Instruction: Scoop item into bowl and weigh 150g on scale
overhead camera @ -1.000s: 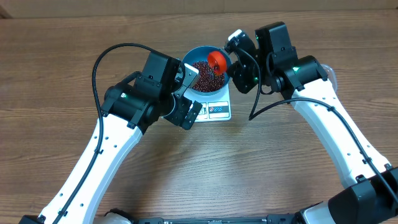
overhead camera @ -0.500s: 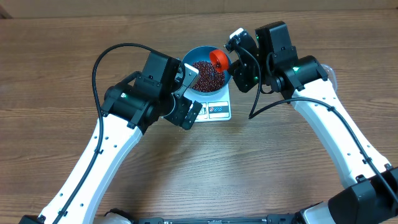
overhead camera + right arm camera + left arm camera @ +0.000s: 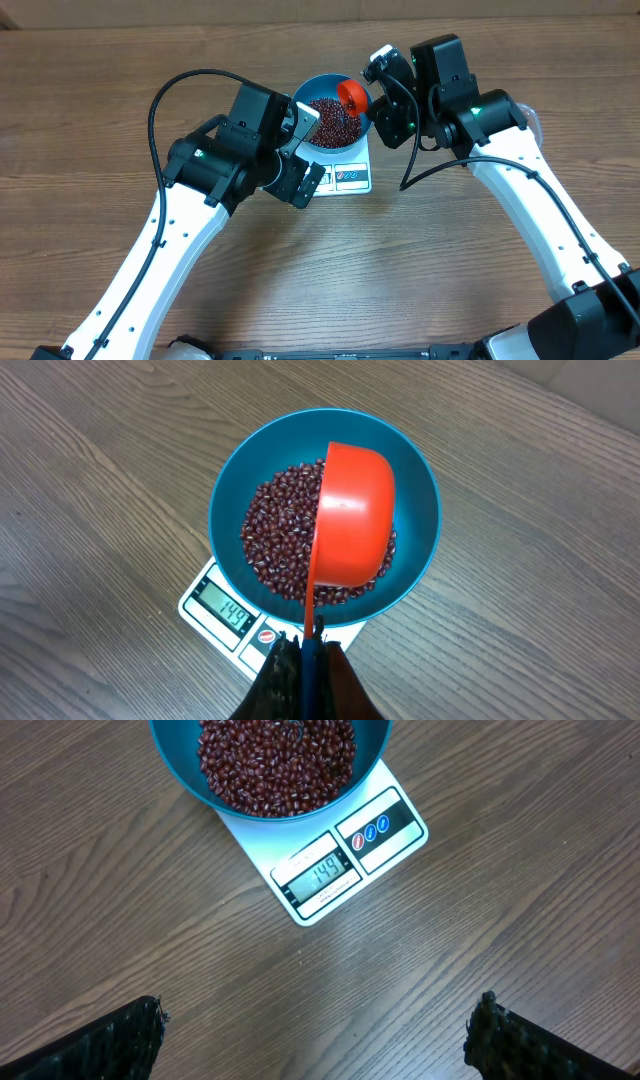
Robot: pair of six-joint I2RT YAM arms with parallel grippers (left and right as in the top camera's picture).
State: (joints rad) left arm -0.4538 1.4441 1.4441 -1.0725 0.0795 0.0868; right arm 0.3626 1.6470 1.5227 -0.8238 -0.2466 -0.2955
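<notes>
We are gripping the scoop (image 3: 352, 520) by its handle with our right gripper (image 3: 303, 657), the jaws pressed shut on the blue end. We are holding its cup tipped on its side over the bowl (image 3: 420, 550), above the beans (image 3: 275, 530); whether it is touching them we cannot tell. The beans are lying heaped inside the bowl, covering its bottom. The bowl is sitting on the scale (image 3: 320, 880), hiding the back of it and leaving the front with the display and buttons showing, and the display is reading 149. Our left gripper (image 3: 315, 1035) is hanging spread wide and holding nothing, near the scale but apart from it. Its two fingers (image 3: 110, 1045) are showing at the lower corners of the left wrist view, over the wood table (image 3: 520, 900).
</notes>
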